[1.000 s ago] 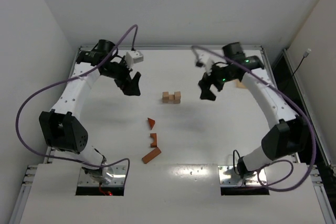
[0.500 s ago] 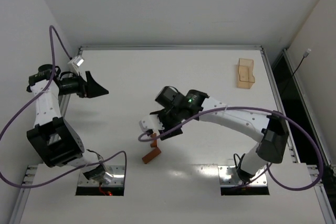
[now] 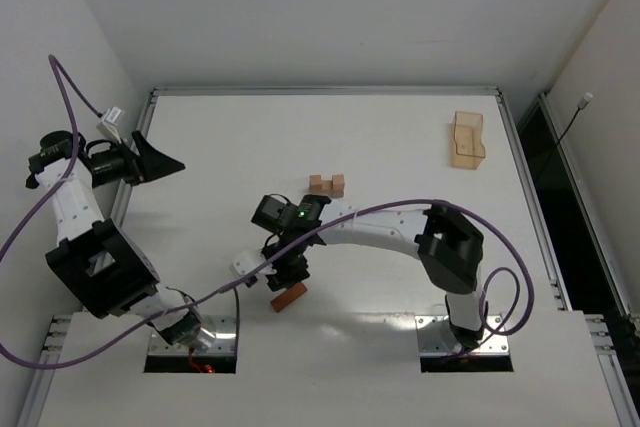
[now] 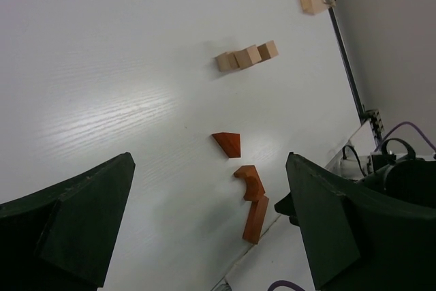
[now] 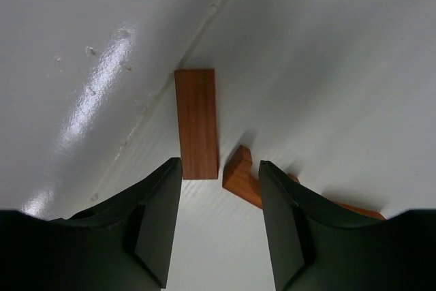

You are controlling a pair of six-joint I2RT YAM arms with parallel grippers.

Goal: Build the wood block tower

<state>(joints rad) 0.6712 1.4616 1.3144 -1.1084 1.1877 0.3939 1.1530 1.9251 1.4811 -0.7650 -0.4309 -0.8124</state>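
1. My left tool (image 3: 172, 161) hangs high over the left edge of the bench (image 3: 400, 127). Its jaws are spread wide and it carries nothing.
2. My right tool (image 5: 219, 168) points down at the near middle of the bench, over the reddish-brown pieces. Its jaws stand roughly half apart.
3. From the right wrist camera, one end of the bar (image 5: 196, 120) and the tip of the notched piece (image 5: 238, 176) both sit in the gap between the fingers (image 5: 157, 223). The bar is close to one finger and the notched piece close to the other.
4. I cannot tell whether the fingers touch either piece. Both pieces lie flat on the bench, just beside each other.
5. The triangle (image 4: 228, 144) lies flat a little beyond the notched piece, between it and the tan blocks (image 3: 326, 184).
6. The wood block tower is only that low cluster of tan blocks, touching one another at mid-bench, farther from the arm bases than the reddish pieces.
7. The light-tan tray (image 3: 467, 139) sits near the far right corner, well apart from every block.
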